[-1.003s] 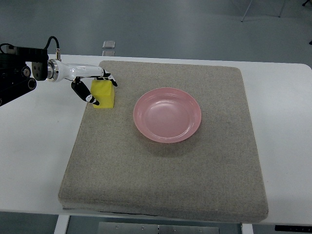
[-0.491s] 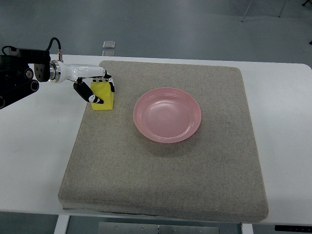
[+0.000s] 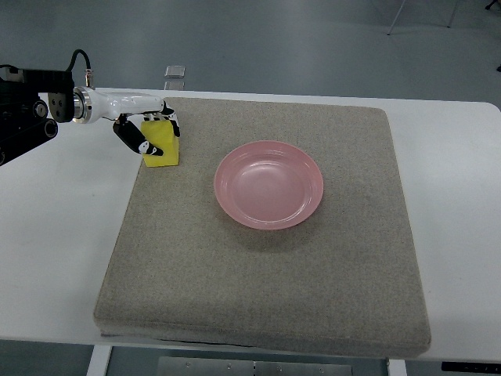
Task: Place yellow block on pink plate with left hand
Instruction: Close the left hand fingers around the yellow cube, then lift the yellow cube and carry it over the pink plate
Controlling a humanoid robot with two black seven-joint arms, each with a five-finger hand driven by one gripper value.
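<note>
The yellow block (image 3: 163, 146) is held in my left hand (image 3: 152, 131) near the far left corner of the mat. The black fingers with white markings wrap over its top and left side, so the hand is shut on it. The block looks raised slightly off the mat. My left arm comes in from the left edge. The pink plate (image 3: 268, 185) sits empty near the mat's middle, well to the right of the block. My right hand is out of view.
A grey felt mat (image 3: 258, 290) covers most of the white table (image 3: 55, 235). A small grey object (image 3: 175, 72) lies at the table's far edge, just behind the hand.
The left hand closed around the yellow block and drew it up and slightly back-left. The plate has not moved.
</note>
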